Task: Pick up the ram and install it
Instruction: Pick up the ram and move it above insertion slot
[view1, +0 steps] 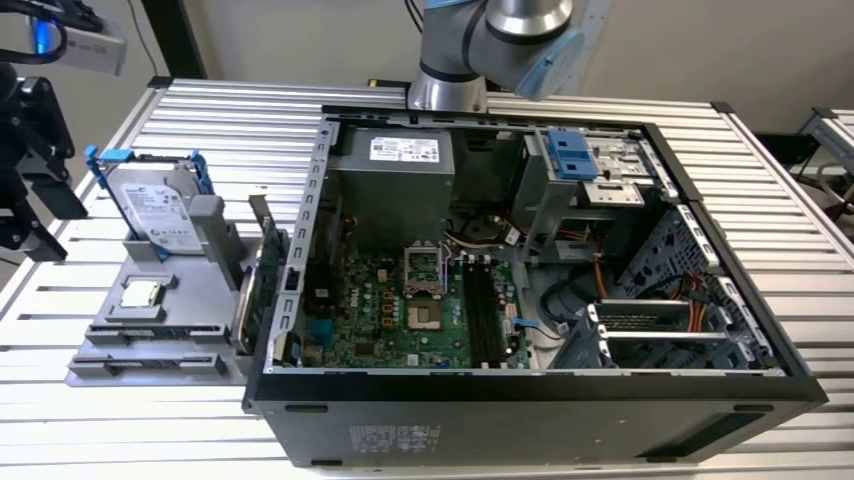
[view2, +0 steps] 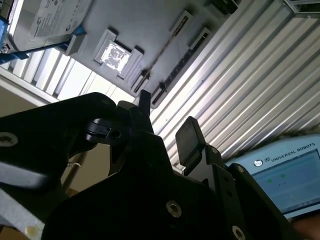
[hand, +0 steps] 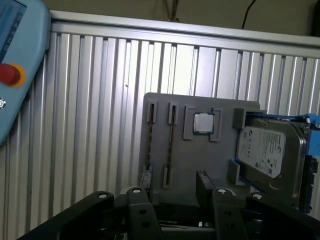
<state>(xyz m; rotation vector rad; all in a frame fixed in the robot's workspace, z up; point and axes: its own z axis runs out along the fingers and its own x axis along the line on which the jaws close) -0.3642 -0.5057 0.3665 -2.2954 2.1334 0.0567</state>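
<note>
While the hand (hand: 170, 187) hangs open and empty, two rams (hand: 170, 147), thin dark sticks seen edge-on, stand slotted in the gray holder (hand: 200, 160) beside one processor (hand: 203, 122) and one hard drive (hand: 267, 150).

A black gripper (view2: 166, 110) stood in the foreground, its fingers (view2: 190, 139) apart with nothing between them. Beyond it, a grey holder tray (view2: 145, 20) on a ribbed metal table (view2: 240, 85) carried a processor chip (view2: 115, 55) and a hard drive (view2: 50, 17). A teach pendant (view2: 287, 180) sat nearby.
</note>
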